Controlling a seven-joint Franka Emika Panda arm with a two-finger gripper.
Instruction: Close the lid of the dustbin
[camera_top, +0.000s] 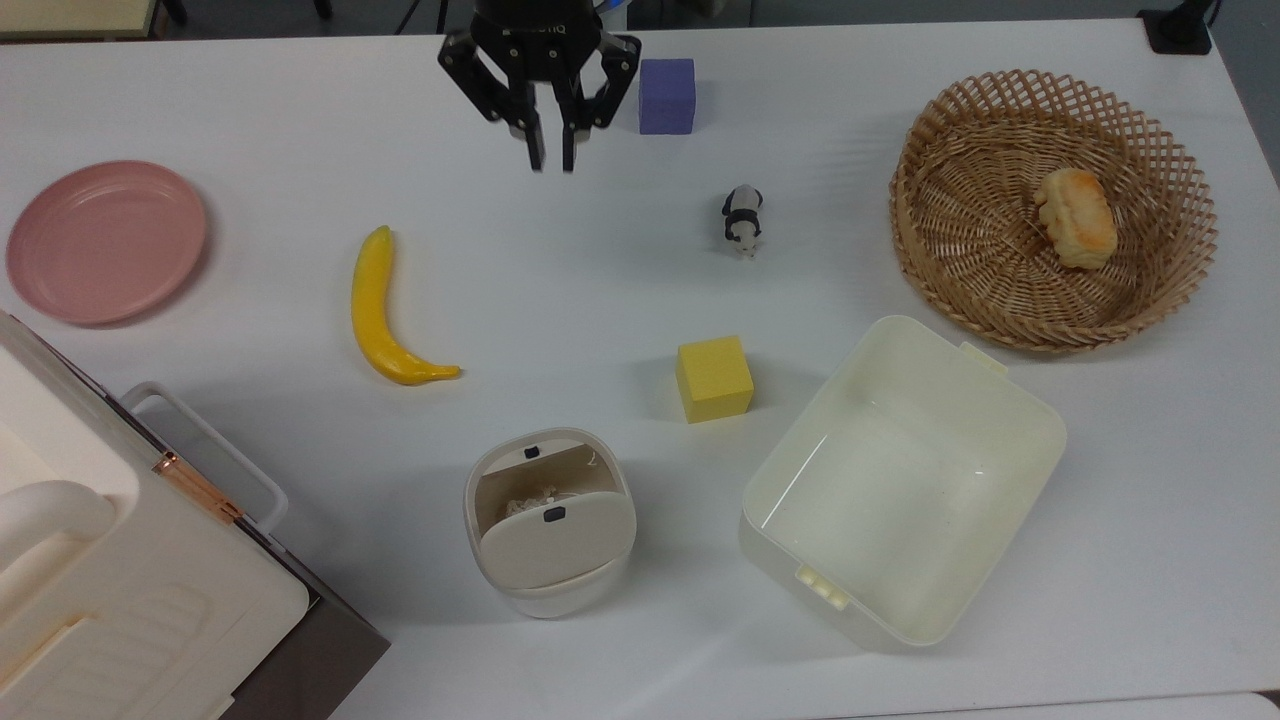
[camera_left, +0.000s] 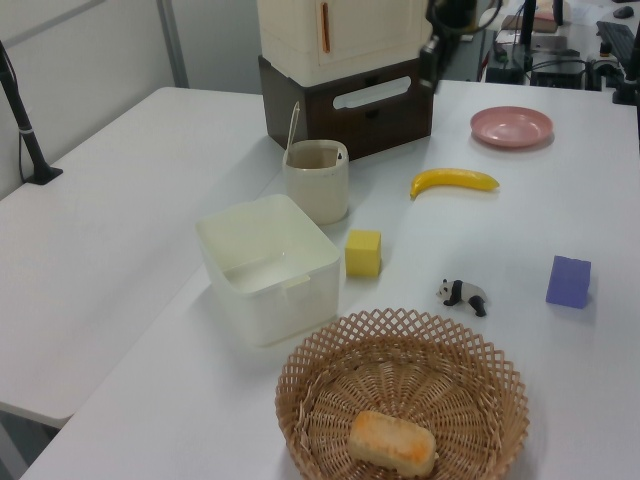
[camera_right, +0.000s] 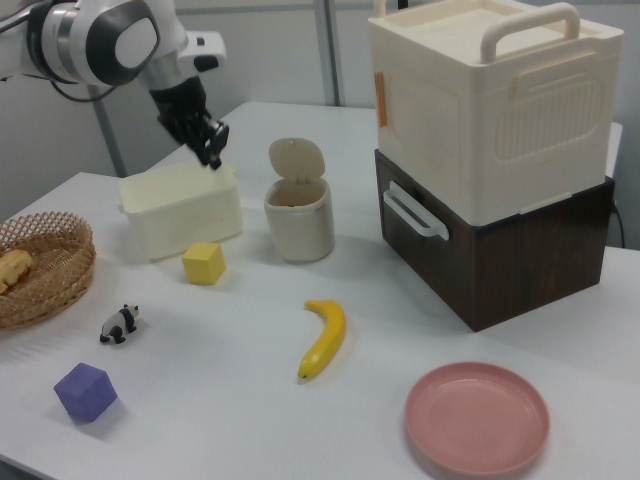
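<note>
The dustbin (camera_top: 548, 525), a small off-white rounded bin, stands on the white table (camera_top: 600, 260) near the lower middle of the top view. Its lid (camera_top: 557, 538) is raised and tipped back, hinged at the edge nearer the top view's bottom, so the mouth is open and pale crumpled scraps show inside. In the right view the lid (camera_right: 296, 158) stands up behind the dustbin (camera_right: 299, 218).

Just to the top view's right of the bin sits a yellow cube (camera_top: 714, 378), and beyond that a larger cream tub (camera_top: 905, 478), open and apparently holding nothing. To the top view's left a big cream and brown appliance (camera_top: 120, 560) fills the corner. A banana (camera_top: 385, 310) lies up and left of the bin, with a pink plate (camera_top: 105, 240) further left.

The gripper (camera_top: 552, 160) hangs above the far side of the table, well apart from the bin, beside a purple cube (camera_top: 667, 95). Its fingers point down with only a narrow gap between them, gripping nothing. In the right view it (camera_right: 213, 155) appears in front of the tub, though how high it hangs is hard to judge.

A small panda figure (camera_top: 742, 218) stands between the purple cube and a wicker basket (camera_top: 1150, 300) that holds a bread roll (camera_top: 1076, 217)
</note>
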